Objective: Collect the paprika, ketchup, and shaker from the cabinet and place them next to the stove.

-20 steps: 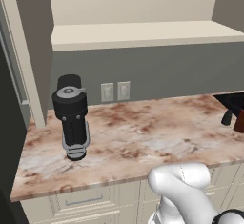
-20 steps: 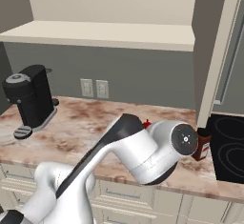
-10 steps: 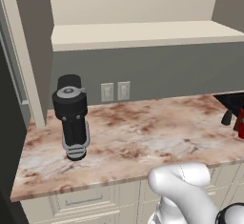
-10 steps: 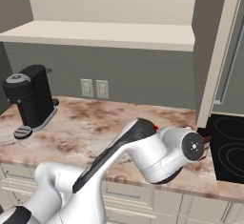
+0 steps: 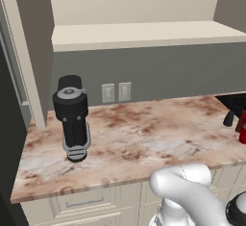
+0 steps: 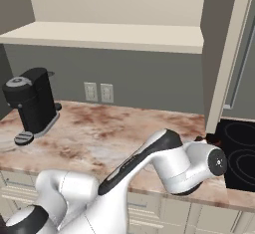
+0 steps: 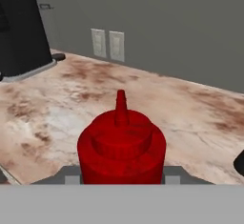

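The ketchup, a bright red squeeze bottle with a pointed nozzle, stands right under the hand camera, and my gripper is shut on it. Its body hides the fingertips. In the left base view the ketchup shows at the right edge of the counter, beside the small black shaker and the stove's dark corner. The shaker is also a dark shape to the bottle's right. The stove lies just right of my wrist. The cabinet shelf runs overhead. The paprika is partly hidden behind the ketchup.
A black coffee machine stands at the left end of the marbled counter; the coffee machine has two wall outlets to its right. Cream drawer fronts run below the counter edge. A tall panel rises beside the stove.
My arm has stretched further right toward the stove, carrying the ketchup to the counter's right end. The bottle has barely moved in the last half second.
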